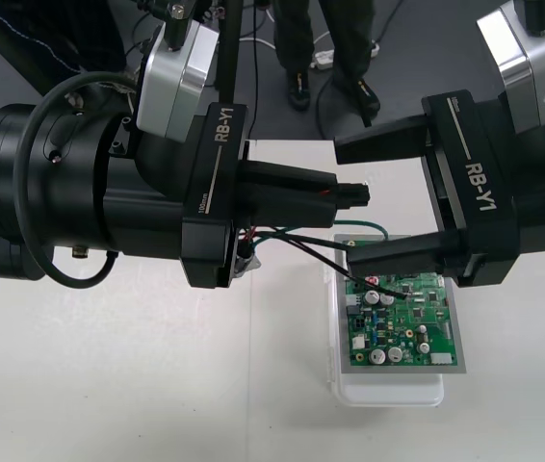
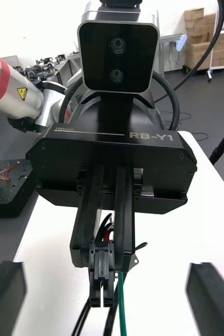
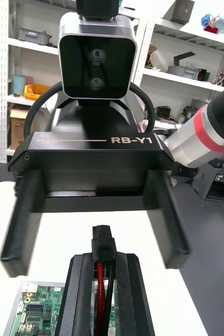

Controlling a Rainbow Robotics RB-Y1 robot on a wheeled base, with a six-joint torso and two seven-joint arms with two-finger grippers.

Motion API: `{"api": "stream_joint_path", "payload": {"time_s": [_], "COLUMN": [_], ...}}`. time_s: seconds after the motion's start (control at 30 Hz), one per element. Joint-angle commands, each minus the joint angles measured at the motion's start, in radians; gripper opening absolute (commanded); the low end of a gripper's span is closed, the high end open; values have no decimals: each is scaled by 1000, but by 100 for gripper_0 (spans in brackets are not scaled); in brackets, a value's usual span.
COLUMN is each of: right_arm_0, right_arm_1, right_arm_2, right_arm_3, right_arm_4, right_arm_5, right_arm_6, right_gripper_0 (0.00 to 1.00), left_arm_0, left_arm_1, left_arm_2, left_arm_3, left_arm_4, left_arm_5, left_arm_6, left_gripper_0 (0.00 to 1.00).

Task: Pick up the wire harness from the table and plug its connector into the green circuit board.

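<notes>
The left gripper (image 1: 333, 194) looms nearest, its arm lying level and reaching in from the left, fingers pointing right. Its jaws are pinched narrow on the one black plug (image 1: 354, 194) of the single wire harness (image 1: 292, 236), held in the air just past the far edge of the one green circuit board (image 1: 417, 327). Red, black and green wires trail back under the gripper body. The right gripper (image 1: 343, 202) faces it from the right, jaws spread wide, one finger on the plug's far side and one on its near side, above the board's far edge. Both gripper bodies read "RB-Y1"; the left also reads "100mm". The board sits on one white base (image 1: 388, 393) on the table (image 1: 109, 385).
</notes>
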Motion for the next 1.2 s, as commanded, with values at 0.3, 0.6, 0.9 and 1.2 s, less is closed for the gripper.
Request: {"api": "stream_joint_path", "payload": {"time_s": [0.3, 0.6, 0.9, 1.2], "right_arm_0": [-34, -34, -30, 24], "right_arm_1": [-23, -41, -84, -131], "right_arm_2": [-31, -82, -83, -83], "right_arm_3": [51, 100, 108, 105], "right_arm_4": [9, 26, 101, 170], "right_arm_5": [-130, -345, -345, -345], "right_arm_6": [-19, -40, -57, -60], "right_gripper_0": [100, 100, 100, 100], "left_arm_0": [42, 116, 205, 289], "left_arm_1": [7, 7, -1, -102], "left_arm_2": [-8, -8, -8, 1], "left_arm_3": [-25, -22, -13, 111], "left_arm_4": [-34, -85, -97, -27], "left_arm_5": [49, 49, 48, -46], "left_arm_6": [-9, -30, -116, -276], "left_gripper_0": [0, 0, 0, 0]}}
